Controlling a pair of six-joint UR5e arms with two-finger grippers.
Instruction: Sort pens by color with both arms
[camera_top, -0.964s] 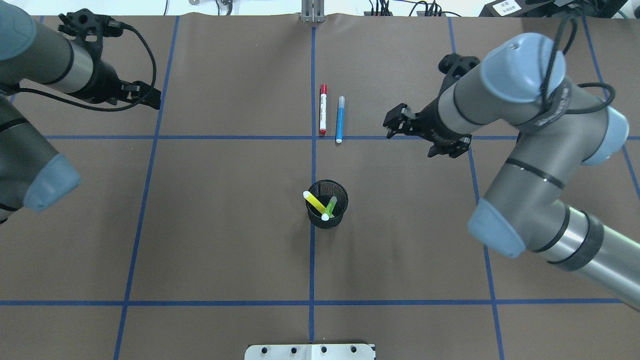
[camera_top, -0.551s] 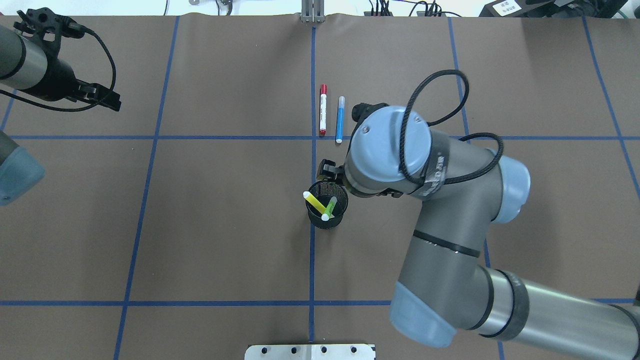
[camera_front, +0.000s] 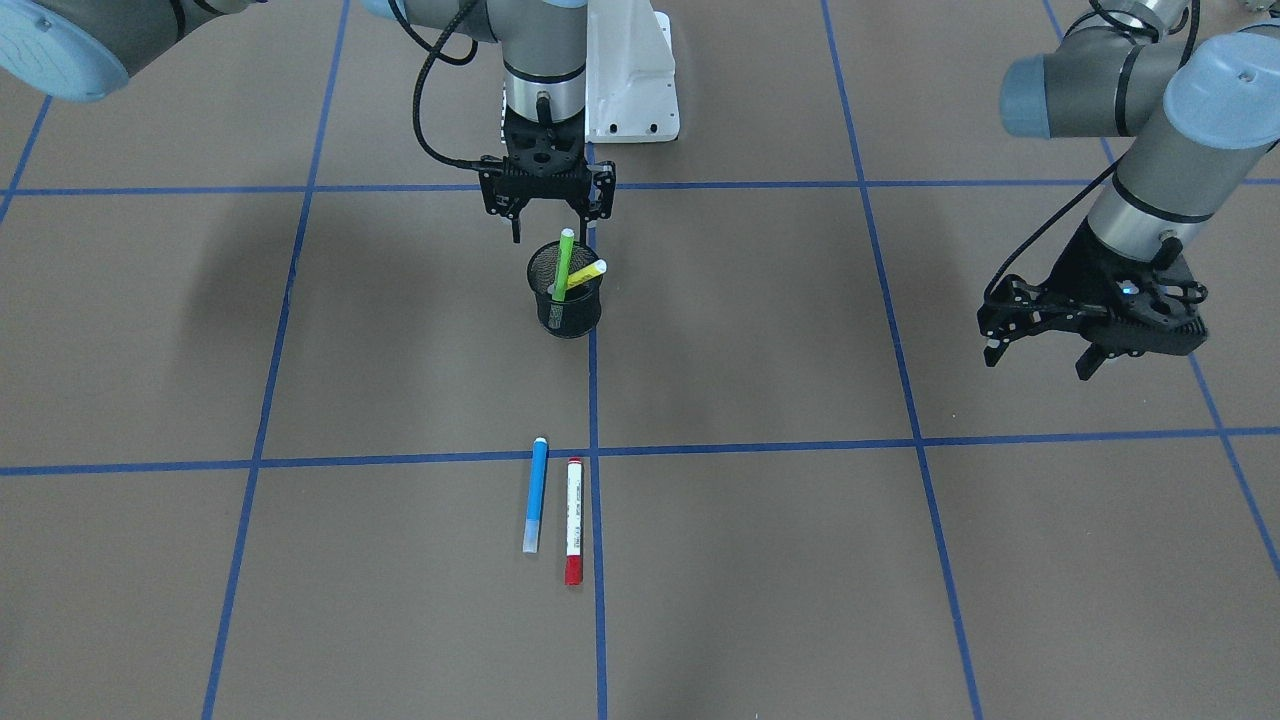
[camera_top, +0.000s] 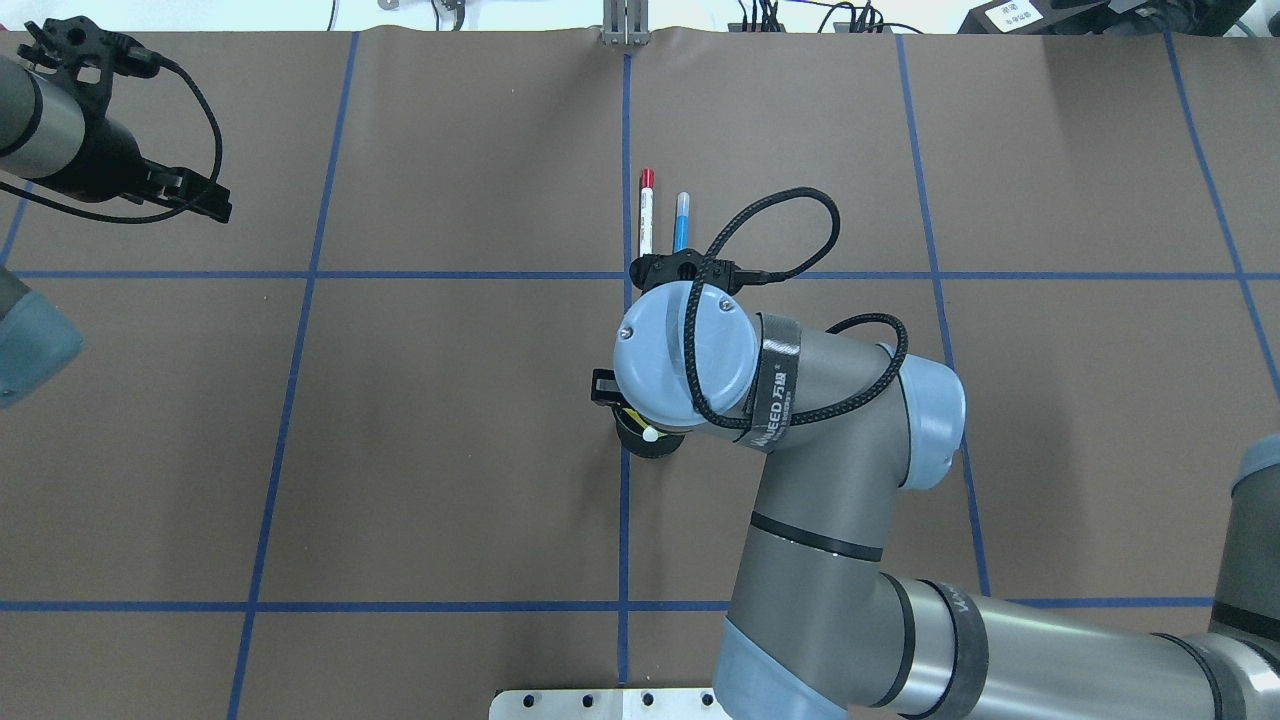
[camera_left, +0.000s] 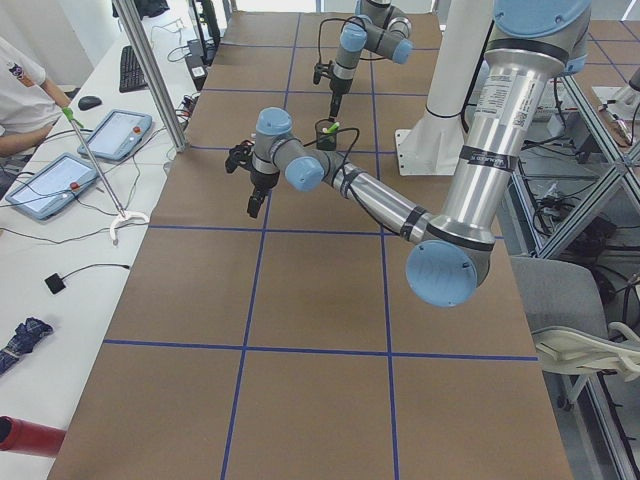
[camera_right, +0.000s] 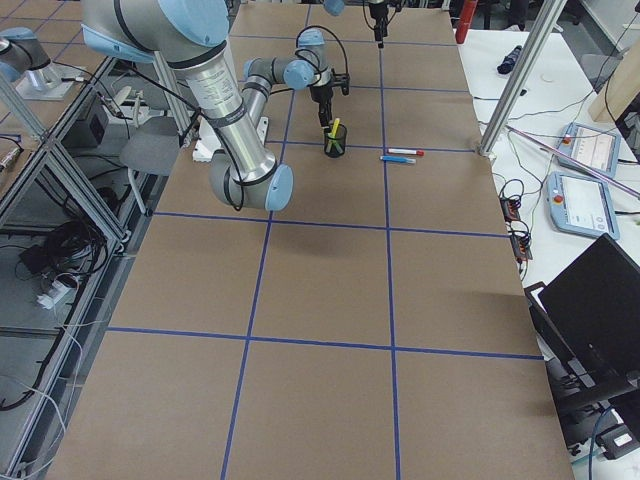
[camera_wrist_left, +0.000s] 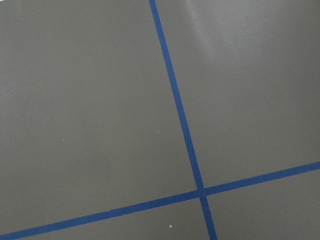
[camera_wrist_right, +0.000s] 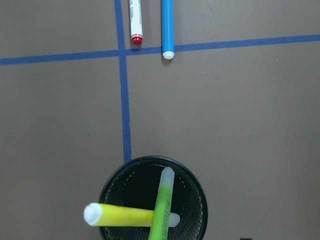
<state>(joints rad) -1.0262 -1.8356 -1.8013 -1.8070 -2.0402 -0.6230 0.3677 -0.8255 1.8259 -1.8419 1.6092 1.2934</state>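
My right gripper (camera_front: 552, 225) hangs over the black mesh cup (camera_front: 567, 310), jaws apart, probably to pull out the lime green pen (camera_front: 563, 265) or the yellow pen (camera_front: 585, 273) leaning inside. The blue pen (camera_front: 536, 495) and red-capped pen (camera_front: 573, 520) lie side by side on the surface beyond the cup. My left gripper (camera_front: 1040, 355), jaws also apart, hovers well aside, out of the way.

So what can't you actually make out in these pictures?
- Overhead view: the right arm covers most of the mesh cup and the near ends of the red-capped pen and blue pen.
- Right wrist view: the bottom edge cuts off the cup.
- Front view: the red-capped pen's print is too small to read.
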